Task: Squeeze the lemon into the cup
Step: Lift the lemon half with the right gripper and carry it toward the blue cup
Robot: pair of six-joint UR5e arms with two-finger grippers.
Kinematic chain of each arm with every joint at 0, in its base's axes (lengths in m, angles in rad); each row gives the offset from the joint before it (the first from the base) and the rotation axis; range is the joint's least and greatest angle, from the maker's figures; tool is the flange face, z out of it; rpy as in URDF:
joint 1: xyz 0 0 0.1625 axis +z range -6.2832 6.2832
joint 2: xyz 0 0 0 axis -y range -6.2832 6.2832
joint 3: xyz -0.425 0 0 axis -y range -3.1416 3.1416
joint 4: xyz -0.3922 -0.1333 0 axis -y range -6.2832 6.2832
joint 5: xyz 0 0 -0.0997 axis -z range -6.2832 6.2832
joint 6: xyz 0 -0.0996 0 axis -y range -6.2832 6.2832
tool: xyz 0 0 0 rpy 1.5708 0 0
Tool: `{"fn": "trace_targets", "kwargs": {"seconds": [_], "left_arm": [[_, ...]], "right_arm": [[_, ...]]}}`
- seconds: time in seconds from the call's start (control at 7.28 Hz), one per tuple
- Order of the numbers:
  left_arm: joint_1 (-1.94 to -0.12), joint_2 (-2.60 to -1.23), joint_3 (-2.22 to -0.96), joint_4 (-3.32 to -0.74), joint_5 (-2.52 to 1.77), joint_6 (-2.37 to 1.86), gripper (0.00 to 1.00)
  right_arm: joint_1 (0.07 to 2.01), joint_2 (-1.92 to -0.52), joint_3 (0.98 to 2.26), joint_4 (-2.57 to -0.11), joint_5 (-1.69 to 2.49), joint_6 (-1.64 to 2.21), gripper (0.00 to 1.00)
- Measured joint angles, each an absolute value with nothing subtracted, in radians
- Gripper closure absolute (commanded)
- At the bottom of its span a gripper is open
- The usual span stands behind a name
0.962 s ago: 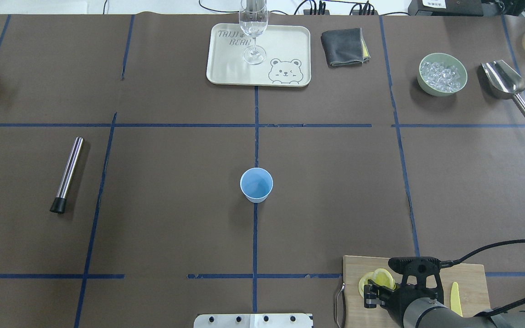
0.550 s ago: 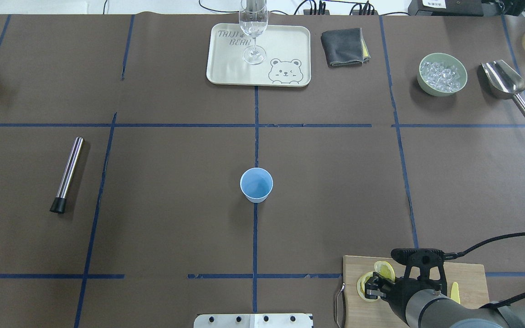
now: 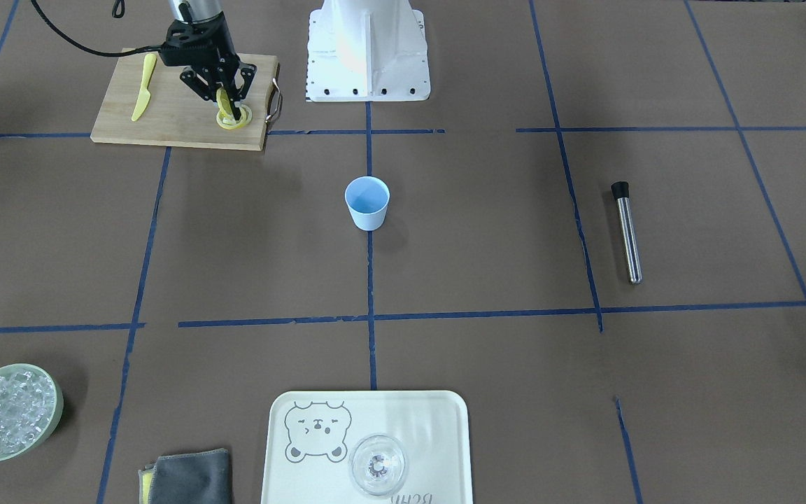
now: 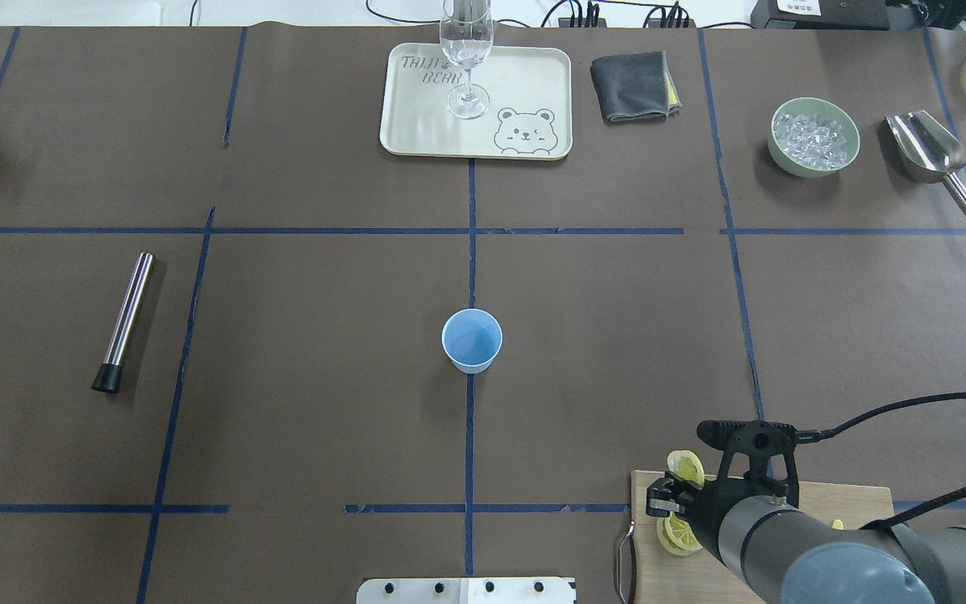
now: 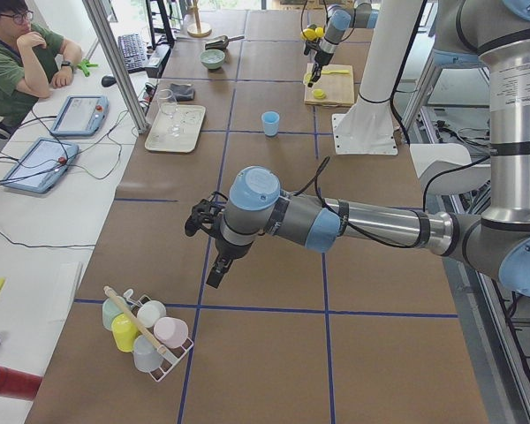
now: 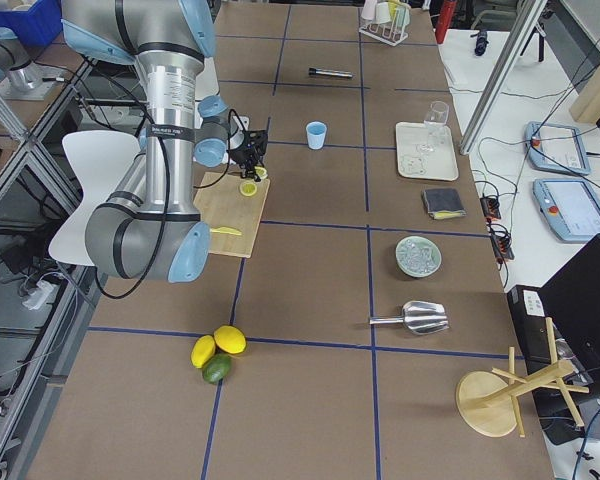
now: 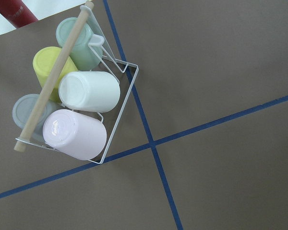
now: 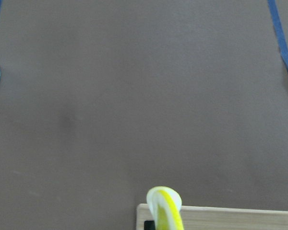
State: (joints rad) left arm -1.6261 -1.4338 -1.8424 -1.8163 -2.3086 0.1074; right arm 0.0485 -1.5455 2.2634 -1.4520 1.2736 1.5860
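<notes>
My right gripper (image 4: 674, 486) is shut on a thin lemon slice (image 4: 686, 466) and holds it on edge just above the far left corner of the wooden cutting board (image 4: 843, 503). The slice also shows at the bottom of the right wrist view (image 8: 164, 208) and in the front view (image 3: 224, 98). A second slice (image 4: 677, 533) lies on the board below it. The light-blue cup (image 4: 472, 340) stands upright and empty at the table's middle, well apart from the gripper. My left gripper (image 5: 197, 219) hovers over the table's far left end; I cannot tell whether it is open.
A yellow plastic knife (image 3: 143, 87) lies on the board. A tray (image 4: 416, 126) with a clear glass (image 4: 467, 50), a grey cloth (image 4: 632, 84), a bowl of ice (image 4: 813, 136), a metal scoop (image 4: 932, 159) and a metal muddler (image 4: 124, 323) lie around. A mug rack (image 7: 77, 103) stands under my left wrist.
My right gripper has risen a little above the board with one lemon slice in it. The other slice stays on the board. The cup has not moved.
</notes>
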Motion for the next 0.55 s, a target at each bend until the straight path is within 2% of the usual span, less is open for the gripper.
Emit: {"fn": "trace_targets", "kwargs": {"seconds": [0.55], "left_arm": [[-1.626,-1.434,-1.843,-1.816,-2.309,0.107,0.0]], "right_arm": [[0.174,-1.103,2.241,-1.887,1.393,1.546,0.86]]}}
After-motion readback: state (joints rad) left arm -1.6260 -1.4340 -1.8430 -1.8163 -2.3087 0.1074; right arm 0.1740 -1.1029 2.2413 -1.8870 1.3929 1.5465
